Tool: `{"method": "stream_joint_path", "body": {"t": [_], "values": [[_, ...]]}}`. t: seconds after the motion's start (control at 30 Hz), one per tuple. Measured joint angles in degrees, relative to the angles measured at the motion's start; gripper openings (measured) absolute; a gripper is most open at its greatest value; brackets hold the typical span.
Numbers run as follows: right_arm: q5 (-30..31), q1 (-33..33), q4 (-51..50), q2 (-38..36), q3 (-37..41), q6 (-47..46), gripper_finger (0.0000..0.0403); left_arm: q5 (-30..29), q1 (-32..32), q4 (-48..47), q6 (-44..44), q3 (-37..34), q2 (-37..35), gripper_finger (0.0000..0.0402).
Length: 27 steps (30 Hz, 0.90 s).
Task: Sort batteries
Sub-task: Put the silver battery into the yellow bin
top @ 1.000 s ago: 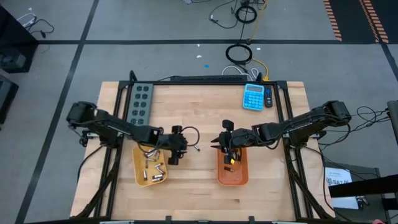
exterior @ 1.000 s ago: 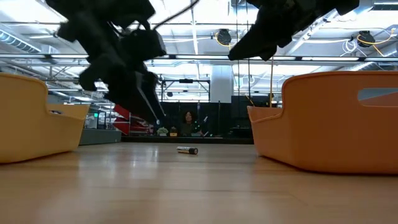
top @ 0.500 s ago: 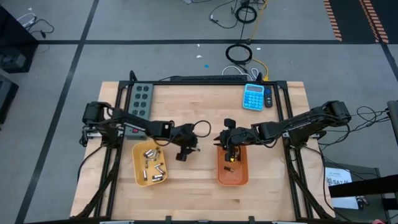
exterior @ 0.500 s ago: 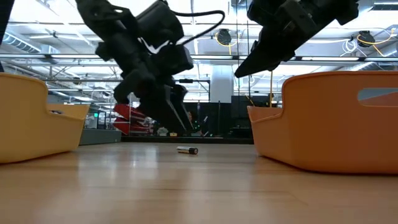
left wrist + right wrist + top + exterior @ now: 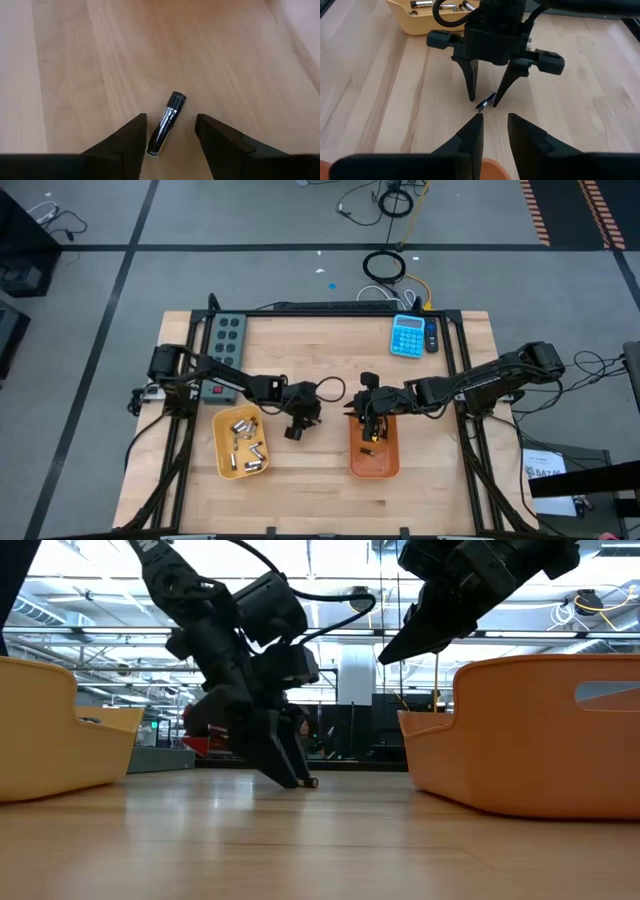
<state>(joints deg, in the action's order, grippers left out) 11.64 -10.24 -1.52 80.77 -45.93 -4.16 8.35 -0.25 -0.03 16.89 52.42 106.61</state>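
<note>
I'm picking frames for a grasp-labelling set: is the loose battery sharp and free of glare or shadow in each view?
Left wrist view: battery crisp, a bright highlight along it, between the left hand's fingers.
Right wrist view: small but clear.
Low view: mostly hidden behind the fingers.
High view: too small to make out.

We see a pale wood table [image 5: 320, 350], a yellow tray [image 5: 226, 463], an orange tray [image 5: 384, 464], a blue calculator [image 5: 407, 336], and a black-and-silver battery [image 5: 165, 123].

L gripper [image 5: 290, 775] shifted slightly right between the trays, lowered, fingers now straddling loose battery [image 5: 166, 122].
</note>
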Motion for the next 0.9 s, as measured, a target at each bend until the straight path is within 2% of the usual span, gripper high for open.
{"method": "stream_joint_path", "body": {"t": [0.17,0.37,0.67,0.9], "values": [[0.0,0.0,0.0,0.0,0.0,0.1,0.0079,2.4,0.0,0.1,0.0,0.1,0.7,0.0133],[0.0,0.0,0.0,0.0,0.0,0.1,0.0079,2.5,-0.7,-0.1,-1.6,0.1,0.8,0.0025],[0.0,0.0,0.0,-0.7,0.0,0.1,0.0079,2.4,-2.6,-2.6,-9.0,-0.1,-1.3,0.0024],[0.4,0.0,0.0,-4.2,0.0,0.8,0.0079,-4.4,-4.7,-7.2,-10.7,-0.2,-8.6,0.0024]]}}
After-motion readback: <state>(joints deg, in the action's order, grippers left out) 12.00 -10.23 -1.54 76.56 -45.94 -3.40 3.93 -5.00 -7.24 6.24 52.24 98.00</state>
